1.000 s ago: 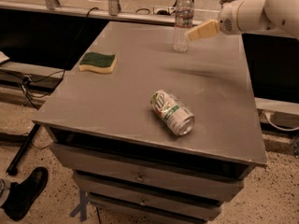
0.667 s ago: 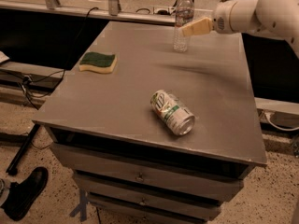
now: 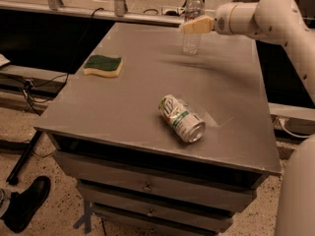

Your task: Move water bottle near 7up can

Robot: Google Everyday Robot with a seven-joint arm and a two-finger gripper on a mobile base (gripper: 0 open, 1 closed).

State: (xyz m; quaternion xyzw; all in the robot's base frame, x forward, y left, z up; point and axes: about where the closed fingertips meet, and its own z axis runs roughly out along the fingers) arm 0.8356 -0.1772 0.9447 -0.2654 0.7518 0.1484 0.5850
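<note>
The water bottle (image 3: 191,43) stands upright near the far edge of the grey table (image 3: 123,107), clear with a white cap. The 7up can (image 3: 181,118) lies on its side near the table's front middle, well apart from the bottle. My gripper (image 3: 190,26) reaches in from the right on a white arm and sits at the bottle's mid-height, overlapping its body. The bottle's base is on the table.
A green-and-yellow sponge (image 3: 103,65) lies at the table's left. Drawers (image 3: 147,186) sit below the table top. A black shoe (image 3: 24,203) is on the floor at the lower left. Cables and rails run behind the table's far edge.
My gripper has moved left from beside the bottle to its mid-height, now overlapping it. The bottle, can and sponge have not moved.
</note>
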